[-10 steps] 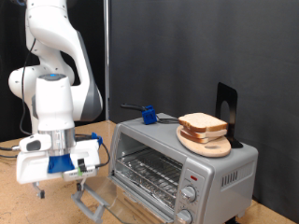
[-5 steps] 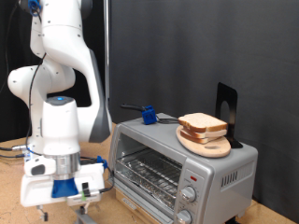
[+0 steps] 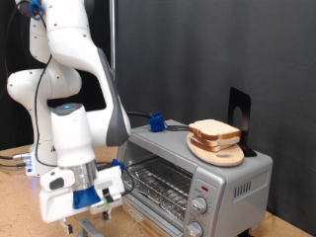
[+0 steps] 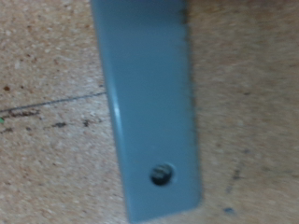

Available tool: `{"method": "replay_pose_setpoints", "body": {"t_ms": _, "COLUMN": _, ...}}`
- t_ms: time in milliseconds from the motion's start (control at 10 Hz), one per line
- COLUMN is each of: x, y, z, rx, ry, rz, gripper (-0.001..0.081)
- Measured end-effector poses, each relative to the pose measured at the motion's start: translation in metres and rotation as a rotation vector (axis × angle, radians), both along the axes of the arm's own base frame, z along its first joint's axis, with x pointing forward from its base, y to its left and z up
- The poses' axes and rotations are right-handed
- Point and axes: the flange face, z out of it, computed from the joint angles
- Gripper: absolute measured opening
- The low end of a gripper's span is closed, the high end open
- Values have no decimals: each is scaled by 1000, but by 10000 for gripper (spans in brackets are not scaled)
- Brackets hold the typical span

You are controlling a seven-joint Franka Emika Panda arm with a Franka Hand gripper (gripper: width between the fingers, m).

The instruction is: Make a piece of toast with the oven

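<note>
Status: early stage. The toast (image 3: 213, 129) lies on a round board (image 3: 218, 150) on top of the oven (image 3: 193, 173), towards the bench's far edge in the exterior view; it is not on the rack. The oven door looks lowered, with the wire rack (image 3: 156, 182) exposed, so the opening step appears done. Loading the toast, closing the door and setting the knobs (image 3: 198, 205) remain, judging by how things lie.

Arm pose: the arm stands at the exterior view's left, wrist turned down, hand low over the bench just in front of the oven's opening. The gripper (image 3: 87, 209) is near the bench's front edge; its fingertips show just above the frame's bottom edge. The fingers are apart. The toast is not between them.

Wrist view: a flat grey bar (image 4: 149, 103) with a small hole, lying over the speckled bench (image 4: 47, 56). No fingers show.
</note>
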Motion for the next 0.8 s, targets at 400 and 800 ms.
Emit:
{"method": "replay_pose_setpoints", "body": {"t_ms": 400, "x": -13, "y": -9, "z": 50, "rx": 99, "ry": 5, "rz": 166, "gripper": 809}}
{"method": "replay_pose_setpoints", "body": {"t_ms": 800, "x": -25, "y": -15, "z": 60, "rx": 149, "ry": -3, "rz": 193, "gripper": 809}}
